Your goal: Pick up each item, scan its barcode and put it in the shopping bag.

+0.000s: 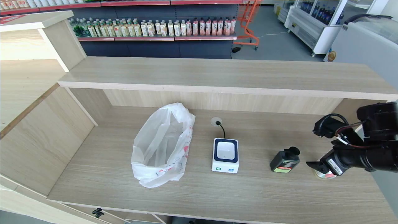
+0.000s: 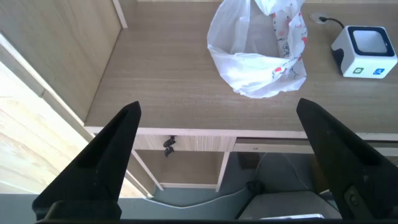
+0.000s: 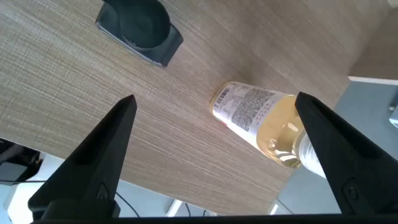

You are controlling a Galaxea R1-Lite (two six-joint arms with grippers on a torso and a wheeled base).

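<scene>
Poising the right gripper [image 3: 214, 106] over the clear bottle of pale yellow liquid [image 3: 264, 121], standing at the right end of the counter [image 1: 217, 193] just beside the squat dark bottle [image 1: 285, 160]; jaws spread wide, one to each side of it, seemingly not yet touching. Judging this the first pick: lowering squarely and closing across the round body; gripping firmly, smooth clear plastic and a glossy label likely slipping under light pressure; leaving the printed barcode uncovered for turning toward the scanner [image 1: 225, 155], a white rounded box with a dark-rimmed window, sitting between the bottles and the shopping bag [image 1: 161, 146]. Resting the left gripper [image 2: 219, 107] off the front edge, jaws likewise spread, holding nothing. Showing the bag as thin translucent film, crumpled, red-printed, mouth gaping; matte wood-grain laminate underneath.
</scene>
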